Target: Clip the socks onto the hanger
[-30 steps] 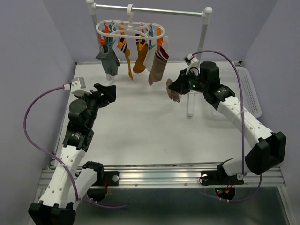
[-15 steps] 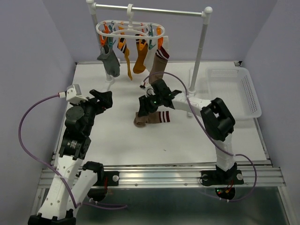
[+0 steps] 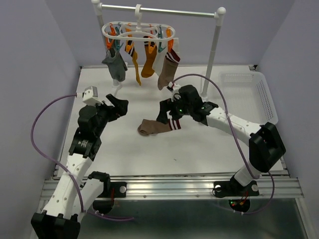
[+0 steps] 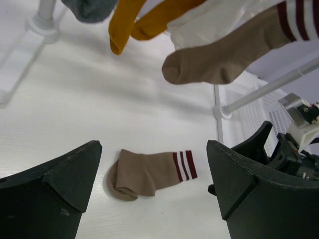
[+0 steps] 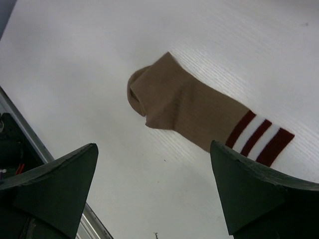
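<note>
Top external view: you are looking down on a white table (image 3: 149,154) with both arms reaching out from its near edge. At the far side, well beyond both sets of fingers, stands a metal rail stand (image 3: 169,11). A white perforated basket (image 3: 266,94) sits off to the outside of the right arm.

The hanger (image 3: 139,31), a white oval frame with orange and teal clips, hangs from the rail. The hung socks (image 3: 148,62), grey, mustard, white and brown striped, dangle from its clips above and beyond the fingers.

One loose sock (image 3: 157,126), brown with dark red and white stripes at the cuff, lies flat on the table. The right gripper (image 3: 167,112) hovers well above it. Its fingers are spread wide and hold nothing. In the right wrist view the loose sock (image 5: 189,107) lies below the gap, cuff close to one finger. The left gripper (image 3: 119,105) is also spread and empty, with the sock ahead of its gap and well apart.

The step in hand looks like picking up this sock. Next you would likely lower the right fingers around the cuff, close them, then lift towards a free clip.
</note>
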Controlling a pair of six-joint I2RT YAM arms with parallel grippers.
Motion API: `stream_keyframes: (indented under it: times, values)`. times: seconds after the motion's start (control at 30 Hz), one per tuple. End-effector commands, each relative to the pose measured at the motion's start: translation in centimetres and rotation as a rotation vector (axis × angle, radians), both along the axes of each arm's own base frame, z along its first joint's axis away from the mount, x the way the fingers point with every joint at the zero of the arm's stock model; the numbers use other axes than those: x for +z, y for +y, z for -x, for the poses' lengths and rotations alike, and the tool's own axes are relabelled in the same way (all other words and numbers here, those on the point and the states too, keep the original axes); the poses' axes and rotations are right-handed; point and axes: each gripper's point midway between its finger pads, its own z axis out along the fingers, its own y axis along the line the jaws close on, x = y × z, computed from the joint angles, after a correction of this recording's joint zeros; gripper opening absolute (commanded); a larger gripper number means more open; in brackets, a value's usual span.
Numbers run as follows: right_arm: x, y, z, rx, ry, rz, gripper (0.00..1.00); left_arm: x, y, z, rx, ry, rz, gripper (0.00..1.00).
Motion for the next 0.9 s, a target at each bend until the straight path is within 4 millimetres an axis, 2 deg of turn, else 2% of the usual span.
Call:
stream_keyframes:
  times: [0.0,0.03,0.1,0.13,0.27,0.33,0.47,0.5,0.6,0.67,0.87]
  values:
    - [-3.0,-2.1,-0.2,-0.109,0.055,0.021,1.0,-2.2,-3.6,-0.3,-0.173,0.015,0.052,0.99]
    - [-4.4,-2.2,0.6,-0.103,0.09,0.025,1.0,-3.3,-4.1,-0.4,-0.19,0.028,0.056,0.99]
    - [-5.2,-1.6,0.8,-0.083,0.109,-0.003,1.0,-4.8,-4.7,-0.6,-0.204,0.049,0.05,0.99]
    - [-6.3,-1.3,0.7,-0.079,0.132,0.007,1.0,-5.0,-4.9,-0.6,-0.208,0.054,0.049,0.99]
    - [-8.1,-1.1,-0.5,-0.087,0.157,0.005,1.0,-5.8,-6.1,-0.5,-0.252,0.07,0.031,0.99]
    - [-9.9,-2.5,-2.2,-0.171,0.2,0.021,1.0,-6.3,-6.1,-0.7,-0.232,0.078,0.015,0.99]
    - [-12.3,-5.7,-3.1,-0.287,0.272,0.045,1.0,-6.2,-6.1,-1.3,-0.23,0.072,-0.005,0.99]
    - [-12.8,-7.8,-3.7,-0.362,0.265,0.068,1.0,-6.2,-6.3,-1.6,-0.24,0.067,-0.009,0.99]
    - [-13.0,-11.4,-4.2,-0.471,0.266,0.094,1.0,-6.6,-6.7,-2.2,-0.25,0.08,-0.021,0.99]
    - [-13.2,-12.4,-4.2,-0.497,0.262,0.115,1.0,-6.7,-7.0,-2.6,-0.258,0.09,-0.025,0.99]
    - [-13.5,-12.8,-4.3,-0.497,0.265,0.153,1.0,-10.7,-7.4,-3.3,-0.248,0.22,-0.037,0.99]
